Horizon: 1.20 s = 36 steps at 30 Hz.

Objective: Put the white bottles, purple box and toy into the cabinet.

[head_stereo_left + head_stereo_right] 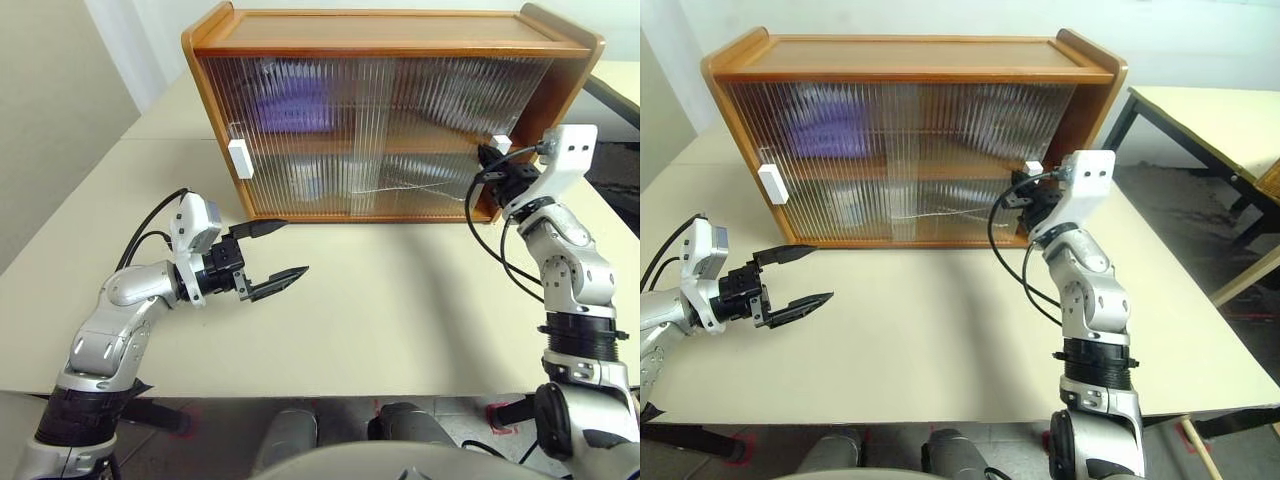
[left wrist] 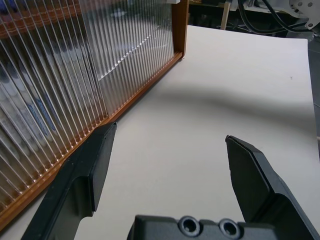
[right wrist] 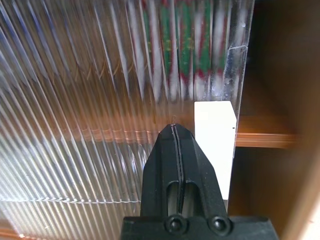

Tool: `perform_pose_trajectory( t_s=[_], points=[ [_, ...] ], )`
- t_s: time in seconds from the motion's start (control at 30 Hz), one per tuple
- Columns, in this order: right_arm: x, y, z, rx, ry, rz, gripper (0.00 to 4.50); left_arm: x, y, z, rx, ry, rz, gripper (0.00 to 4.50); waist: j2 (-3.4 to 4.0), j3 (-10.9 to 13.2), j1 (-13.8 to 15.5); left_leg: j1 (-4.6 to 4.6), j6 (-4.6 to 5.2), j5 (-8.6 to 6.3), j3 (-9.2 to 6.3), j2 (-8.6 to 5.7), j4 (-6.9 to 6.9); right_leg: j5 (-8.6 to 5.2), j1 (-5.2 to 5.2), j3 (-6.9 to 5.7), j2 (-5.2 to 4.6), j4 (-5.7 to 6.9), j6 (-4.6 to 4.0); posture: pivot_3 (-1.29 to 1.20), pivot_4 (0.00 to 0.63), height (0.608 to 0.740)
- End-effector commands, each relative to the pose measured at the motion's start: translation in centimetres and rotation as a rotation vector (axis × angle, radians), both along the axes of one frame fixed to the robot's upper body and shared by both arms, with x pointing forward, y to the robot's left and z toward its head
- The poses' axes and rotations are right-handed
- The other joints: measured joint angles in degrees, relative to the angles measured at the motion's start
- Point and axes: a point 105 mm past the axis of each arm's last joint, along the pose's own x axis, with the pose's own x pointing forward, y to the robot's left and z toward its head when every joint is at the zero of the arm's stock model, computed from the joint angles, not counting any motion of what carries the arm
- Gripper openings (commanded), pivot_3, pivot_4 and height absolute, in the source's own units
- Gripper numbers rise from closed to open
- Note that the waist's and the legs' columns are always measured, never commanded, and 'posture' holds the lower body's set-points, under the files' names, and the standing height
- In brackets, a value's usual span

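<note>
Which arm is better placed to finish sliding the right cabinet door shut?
The right. Its shut gripper sits against the white handle of the right sliding door, with a gap left beside it. The left gripper hangs open over the table.

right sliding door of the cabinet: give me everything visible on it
The right sliding door is a ribbed, translucent panel in the honey-coloured wooden cabinet, upright, overlapping the left door near the middle. A white block handle sits at its outer edge. The door stops short of the cabinet's right wall, leaving a narrow open gap. Behind it, blurred red, green and white shapes show on the upper shelf. The right gripper, shut, has its tips at the panel beside the handle; contact cannot be confirmed.
</note>
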Motion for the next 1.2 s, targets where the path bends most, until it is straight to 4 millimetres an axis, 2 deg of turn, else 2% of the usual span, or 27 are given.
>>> perform_pose_trajectory(
  t_s=[0.03, 0.13, 0.3, 0.47, 0.53, 0.6, 0.67, 0.77, 0.9, 0.97, 1.03, 1.07, 1.1, 1.13, 1.2],
  points=[
    [0.0, -2.4, -0.1, -0.016, -0.004, -0.096, 0.03, -0.1, 0.0, -0.1, 0.01, 0.003, -0.005, 4.5, 0.0, 0.0, -0.1, -0.01, 0.0, 0.0, 0.02, 0.0, 0.0, -0.09, 0.03, 0.01, 0.0, 0.01, -0.17, 0.0, 0.003, 0.74],
    [-0.3, -3.7, -0.1, -0.042, -0.012, -0.149, 0.03, -0.1, -0.1, -0.1, 0.009, 0.005, -0.006, 4.5, 0.02, 0.0, -0.3, -0.01, 0.0, 0.0, 0.03, 0.02, -0.04, -0.03, -0.02, 0.0, 0.02, 0.03, -0.15, 0.0, 0.003, 0.74],
    [-0.4, -3.8, 0.1, -0.041, -0.02, -0.156, 0.03, -0.1, 0.0, -0.2, 0.01, 0.008, -0.008, 4.5, 0.04, 0.0, 0.0, -0.03, 0.0, 0.0, -0.01, 0.0, -0.06, 0.08, 0.0, 0.01, 0.02, 0.01, 0.11, -0.01, 0.005, 0.74],
    [-0.7, -1.5, 0.8, 0.019, -0.061, -0.04, 0.03, -0.1, 0.1, -0.2, 0.022, 0.005, -0.002, 4.5, 0.04, 0.0, -0.2, -0.07, -0.01, 0.0, 0.05, -0.01, -0.07, 0.07, -0.04, 0.03, -0.01, -0.02, 0.1, -0.01, 0.005, 0.74],
    [-1.0, -0.5, 1.1, 0.037, -0.087, -0.002, 0.03, 0.0, 0.8, 0.1, 0.029, -0.003, 0.017, 4.5, 0.05, 0.0, -0.4, -0.07, -0.01, -0.01, 0.07, 0.01, -0.13, 0.06, -0.1, 0.03, 0.01, -0.01, 0.08, -0.01, 0.006, 0.74],
    [-1.8, 1.2, 1.4, 0.038, -0.127, 0.086, 0.03, 0.1, 1.6, 0.4, 0.036, -0.007, 0.036, 4.5, 0.05, 0.0, -0.6, -0.08, -0.01, -0.01, 0.06, 0.04, -0.21, 0.02, -0.15, 0.0, 0.07, 0.01, 0.03, 0.0, 0.006, 0.74],
    [-2.7, 2.9, 1.2, 0.014, -0.146, 0.165, 0.03, -0.1, 2.3, 0.5, 0.047, -0.005, 0.048, 4.5, 0.04, 0.0, -0.8, -0.07, -0.02, -0.02, 0.08, 0.09, -0.27, -0.01, -0.18, -0.01, 0.15, 0.02, -0.03, 0.01, 0.005, 0.74],
    [-3.8, 4.2, 0.7, 0.002, -0.155, 0.224, 0.03, -0.4, 2.8, 0.5, 0.049, -0.001, 0.053, 4.5, 0.05, 0.0, -0.9, -0.04, -0.08, -0.06, 0.09, 0.06, -0.36, -0.08, -0.16, -0.04, 0.23, 0.02, -0.12, 0.01, 0.003, 0.74],
    [-7.2, 6.7, -1.3, -0.007, -0.193, 0.449, 0.03, -1.3, 4.4, -0.1, 0.056, 0.021, 0.115, 4.5, 0.03, 0.0, -0.8, -0.05, -0.15, -0.11, 0.05, 0.09, -0.39, -0.24, -0.12, -0.01, 0.21, 0.02, -0.11, 0.02, 0.007, 0.74],
    [-8.3, 5.9, -2.8, 0.062, -0.168, 0.473, 0.03, -1.7, 5.4, -0.6, 0.052, 0.028, 0.159, 4.5, 0.02, 0.0, -0.8, -0.09, -0.21, -0.15, 0.06, 0.08, -0.38, -0.34, -0.13, 0.0, 0.2, 0.02, -0.08, 0.02, 0.004, 0.74],
    [-9.2, 4.2, -4.6, 0.1, -0.128, 0.46, 0.39, -1.7, 6.8, -0.8, 0.018, 0.016, 0.234, 4.5, 0.03, 0.0, -0.5, -0.06, -0.22, -0.15, 0.03, 0.06, -0.37, -0.5, -0.08, 0.0, 0.17, 0.02, 0.03, 0.02, 0.0, 0.74],
    [-9.7, 3.3, -5.3, 0.115, -0.112, 0.455, 0.63, -1.8, 7.8, -0.9, 0.002, 0.008, 0.278, 4.5, 0.01, 0.0, -0.4, -0.02, -0.22, -0.16, 0.05, 0.05, -0.37, -0.55, -0.03, 0.02, 0.14, 0.02, -0.01, 0.01, 0.0, 0.74],
    [-10.1, 1.8, -6.1, 0.12, -0.091, 0.433, 0.95, -1.8, 9.2, -0.8, -0.024, -0.005, 0.345, 4.5, -0.01, 0.0, -0.3, 0.01, -0.23, -0.16, 0.05, 0.04, -0.36, -0.66, 0.0, 0.02, 0.12, 0.03, -0.1, 0.01, 0.0, 0.74],
    [-10.4, 0.4, -6.7, 0.12, -0.077, 0.403, 1.33, -1.9, 10.5, -0.6, -0.048, -0.021, 0.406, 4.5, -0.03, 0.0, -0.3, 0.02, -0.23, -0.16, 0.06, 0.06, -0.35, -0.94, 0.02, 0.03, 0.1, 0.03, -0.55, 0.01, 0.0, 0.74],
    [-10.5, -2.9, -7.5, 0.113, -0.049, 0.322, 2.03, -2.1, 13.4, -0.3, -0.093, -0.058, 0.542, 4.5, -0.04, 0.0, -0.3, 0.03, -0.23, -0.15, 0.11, 0.06, -0.31, -0.97, 0.03, 0.03, 0.05, 0.09, -0.6, 0.0, 0.0, 0.74]
  ],
)
